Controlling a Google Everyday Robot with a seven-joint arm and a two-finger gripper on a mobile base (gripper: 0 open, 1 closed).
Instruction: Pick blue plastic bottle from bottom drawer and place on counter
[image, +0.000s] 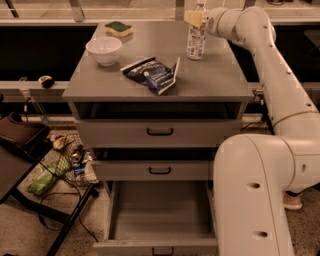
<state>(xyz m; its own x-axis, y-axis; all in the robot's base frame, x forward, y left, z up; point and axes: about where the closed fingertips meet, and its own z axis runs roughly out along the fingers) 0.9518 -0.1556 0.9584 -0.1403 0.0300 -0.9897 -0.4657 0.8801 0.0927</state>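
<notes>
The blue plastic bottle (196, 42) stands upright at the back right of the grey counter (210, 75), its base on or just above the surface. My gripper (197, 19) reaches in from the right and is shut on the bottle's neck, just below the pale cap. The bottom drawer (155, 212) is pulled open and shows nothing inside.
A white bowl (104, 50) and a green-and-yellow sponge (118, 28) sit at the counter's back left. A blue snack bag (152, 74) lies in the middle. The two upper drawers (160, 132) are closed. Clutter and cables (50, 175) lie on the floor to the left.
</notes>
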